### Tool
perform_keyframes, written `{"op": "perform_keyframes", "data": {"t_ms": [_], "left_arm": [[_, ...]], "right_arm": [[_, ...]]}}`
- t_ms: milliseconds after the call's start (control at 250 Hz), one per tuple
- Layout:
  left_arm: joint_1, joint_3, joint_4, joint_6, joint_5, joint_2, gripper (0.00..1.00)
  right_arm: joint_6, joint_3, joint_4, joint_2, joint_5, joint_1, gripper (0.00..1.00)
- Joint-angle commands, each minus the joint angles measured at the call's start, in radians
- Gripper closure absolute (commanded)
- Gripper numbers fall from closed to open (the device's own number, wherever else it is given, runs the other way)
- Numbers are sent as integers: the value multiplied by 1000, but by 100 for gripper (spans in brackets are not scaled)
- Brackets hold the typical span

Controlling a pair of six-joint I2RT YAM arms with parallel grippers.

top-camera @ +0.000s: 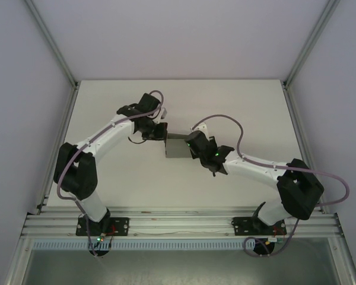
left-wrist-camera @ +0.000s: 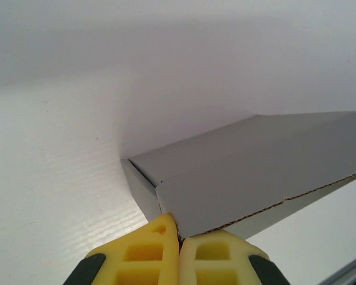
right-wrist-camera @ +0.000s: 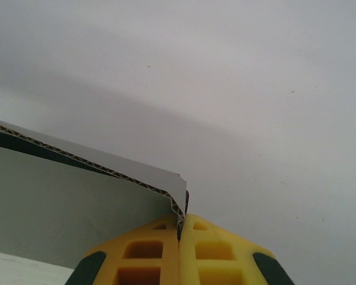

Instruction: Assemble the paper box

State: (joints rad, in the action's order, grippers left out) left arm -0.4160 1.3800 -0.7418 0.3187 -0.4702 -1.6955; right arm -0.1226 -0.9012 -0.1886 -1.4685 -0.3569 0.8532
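Low grey cardboard box point(top-camera: 175, 149) sits midway between the white worktop's point(top-camera: 237, 107) side edges. Left hand point(left-wrist-camera: 179, 240) and right hand point(right-wrist-camera: 180, 228) each clamped on opposite box edges, probably bracing it for folding.

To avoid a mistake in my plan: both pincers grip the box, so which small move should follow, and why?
Probably lower the right pincer a little to press the lid shut. Both it and the left pincer pinch a corner of the box, and a dark gap shows under the lid edge.
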Motion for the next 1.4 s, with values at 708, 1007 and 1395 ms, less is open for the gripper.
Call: {"op": "perform_keyframes", "data": {"t_ms": [708,1007,1395], "left_arm": [[-185,-309,204,124,356,91,100],[-317,-639,539,200,529,209,100],[-326,-580,480,151,606,201,100]], "right_arm": [[6,176,211,44,-47,22,100],[-6,279,325,52,-34,24,97],[-63,164,92,239,201,-43,32]]}}
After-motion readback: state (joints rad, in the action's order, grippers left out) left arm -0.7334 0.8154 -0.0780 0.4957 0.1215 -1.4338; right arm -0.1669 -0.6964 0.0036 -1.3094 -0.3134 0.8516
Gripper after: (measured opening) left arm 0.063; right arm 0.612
